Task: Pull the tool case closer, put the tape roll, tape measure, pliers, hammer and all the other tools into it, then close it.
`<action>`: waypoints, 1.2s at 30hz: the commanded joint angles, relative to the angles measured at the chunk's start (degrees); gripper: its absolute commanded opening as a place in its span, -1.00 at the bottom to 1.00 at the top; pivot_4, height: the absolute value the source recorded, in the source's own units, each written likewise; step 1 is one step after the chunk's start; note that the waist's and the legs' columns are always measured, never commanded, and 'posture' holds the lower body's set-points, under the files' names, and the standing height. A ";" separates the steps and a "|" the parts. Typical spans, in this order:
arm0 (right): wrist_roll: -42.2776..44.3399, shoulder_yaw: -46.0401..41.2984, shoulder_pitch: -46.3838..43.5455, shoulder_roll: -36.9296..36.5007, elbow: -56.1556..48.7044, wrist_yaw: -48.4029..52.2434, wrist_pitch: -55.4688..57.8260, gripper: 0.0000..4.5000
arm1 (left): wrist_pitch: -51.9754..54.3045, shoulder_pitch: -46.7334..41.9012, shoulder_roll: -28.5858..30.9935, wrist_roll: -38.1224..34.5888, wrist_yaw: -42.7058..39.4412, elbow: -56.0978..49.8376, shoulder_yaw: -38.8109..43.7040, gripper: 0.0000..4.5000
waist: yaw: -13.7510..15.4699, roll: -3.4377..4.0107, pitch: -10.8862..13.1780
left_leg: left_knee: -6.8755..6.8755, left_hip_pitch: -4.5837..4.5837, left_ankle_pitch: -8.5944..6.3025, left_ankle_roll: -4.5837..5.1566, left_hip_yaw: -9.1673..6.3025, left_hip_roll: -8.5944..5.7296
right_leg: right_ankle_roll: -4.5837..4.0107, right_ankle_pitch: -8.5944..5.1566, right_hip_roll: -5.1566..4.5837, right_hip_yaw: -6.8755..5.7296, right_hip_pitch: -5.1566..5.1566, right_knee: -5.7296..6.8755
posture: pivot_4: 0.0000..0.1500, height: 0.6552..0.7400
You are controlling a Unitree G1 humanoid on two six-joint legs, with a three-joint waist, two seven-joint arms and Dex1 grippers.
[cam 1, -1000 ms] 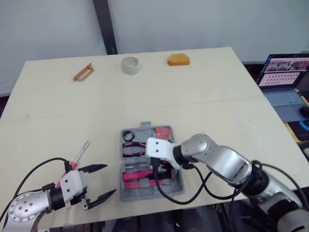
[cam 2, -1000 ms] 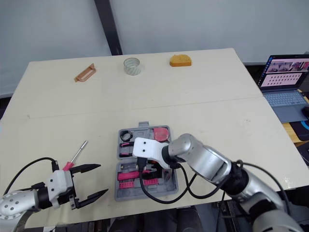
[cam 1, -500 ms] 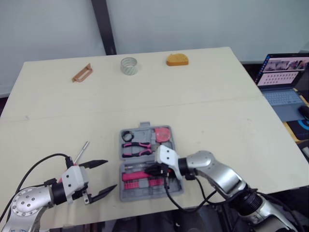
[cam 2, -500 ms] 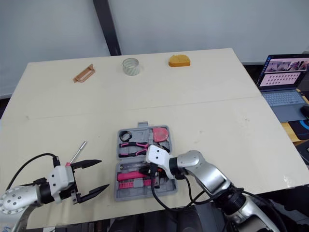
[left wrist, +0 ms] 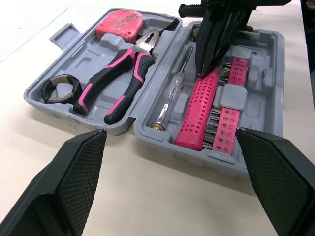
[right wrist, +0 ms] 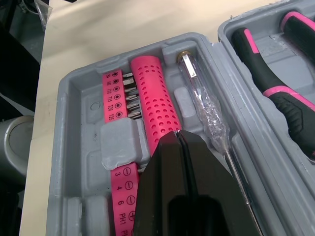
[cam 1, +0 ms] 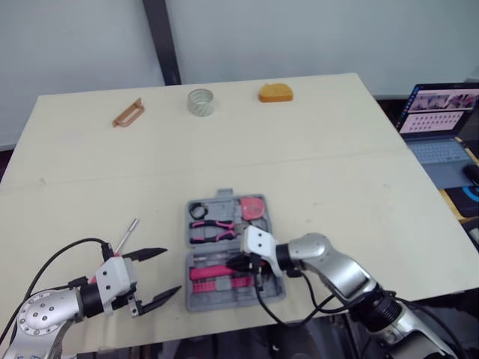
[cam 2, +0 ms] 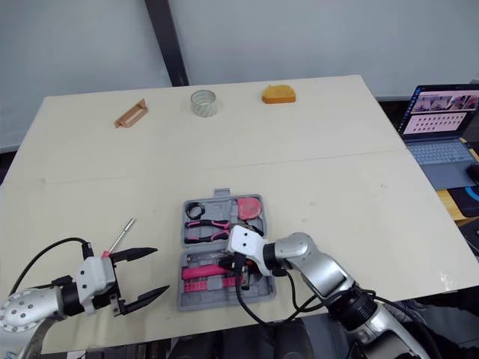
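Right claw pinched tight, fingers pressed together with nothing between them, tip touching the pink perforated plastic handle in the open grey plastic tool case. Case lies near the front edge of the pale wooden table, between the two arms. Pink-and-black pliers and clear-handled tester screwdriver lie in it. Left claw spread wide, holding nothing, just left of the case. Silver-shafted screwdriver lies beside it. Translucent tape roll and orange bread-shaped block sit at the far edge.
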 commanded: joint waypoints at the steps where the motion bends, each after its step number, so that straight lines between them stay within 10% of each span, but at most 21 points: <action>1: -2.19 1.63 0.78 -0.70 0.16 1.31 -1.41 -0.98 | -0.82 0.45 -0.07 -0.19 0.36 -1.18 0.18 1.00 | -0.01 0.00 0.00 | 0.00 0.01 0.00 0.00 0.00 0.00 | 0.00 0.00 0.00 0.00 0.00 0.00 | 1.00 1.00; 36: -18.83 9.56 2.25 -4.23 9.00 2.12 -9.06 -0.98 | 0.17 -0.20 0.31 -0.13 1.87 -2.13 -0.75 1.00 | 0.06 0.02 -1.76 | -0.24 0.46 0.00 0.00 0.00 0.01 | -0.01 -0.01 0.00 -0.01 0.36 -0.15 | 1.00 1.00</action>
